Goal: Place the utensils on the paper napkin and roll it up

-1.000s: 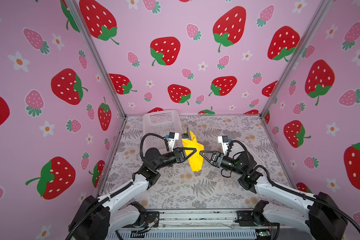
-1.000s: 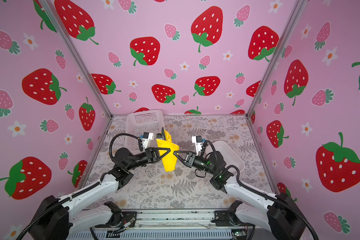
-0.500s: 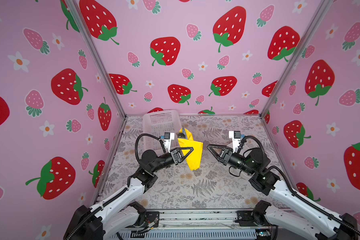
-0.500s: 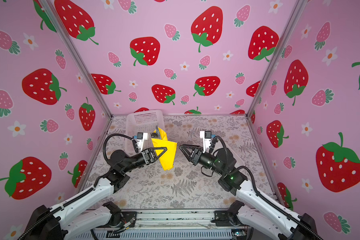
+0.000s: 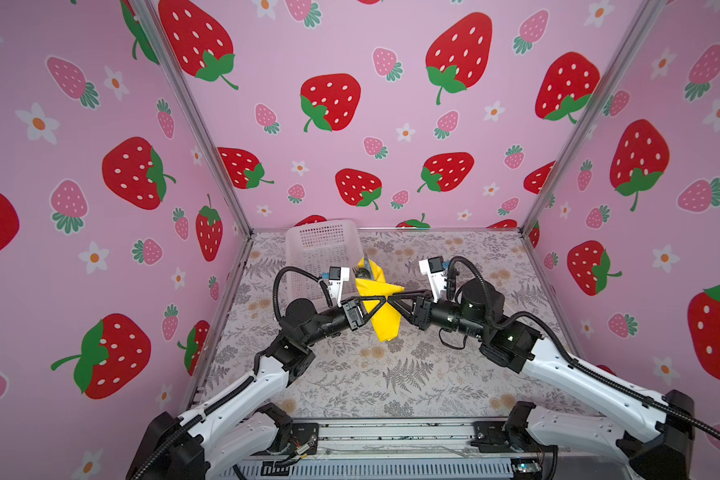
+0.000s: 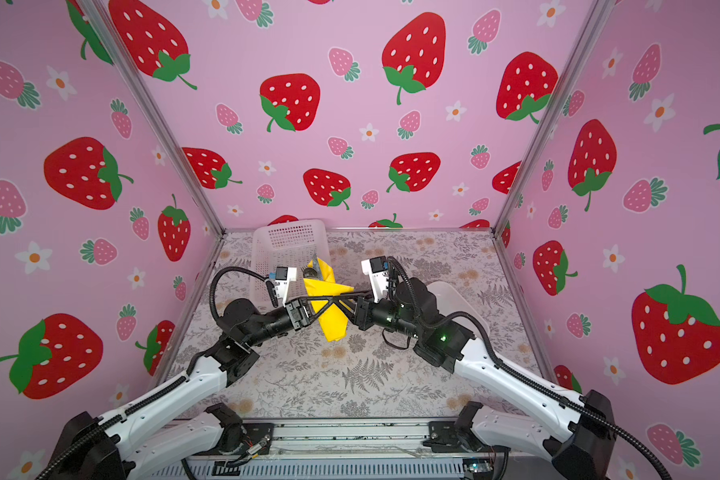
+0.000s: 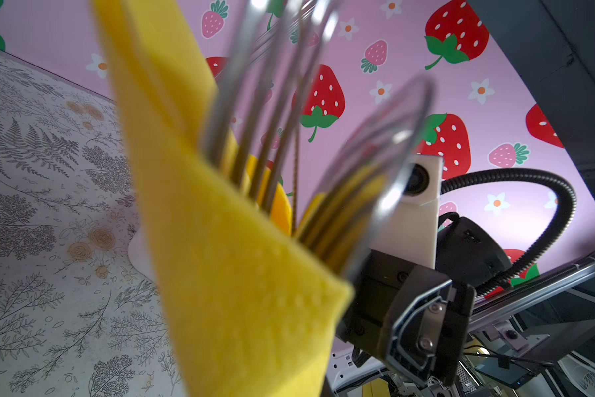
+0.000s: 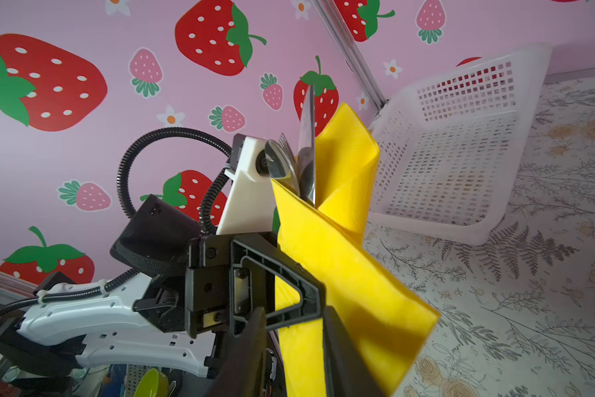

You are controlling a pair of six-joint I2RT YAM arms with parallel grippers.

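Right hand (image 5: 392, 300) has come back from the side to the napkin (image 5: 385, 322), and its tips almost meet those of the left hand (image 5: 382, 299). Left hand is closed tight on the rolled napkin and holds it tilted above the worktop (image 5: 391, 374), just beside the basket (image 5: 320, 245). Utensils (image 8: 296, 165) stick out from the roll's top. Right jaws stand narrow on both sides of the lower napkin; whether they press it, I cannot tell.
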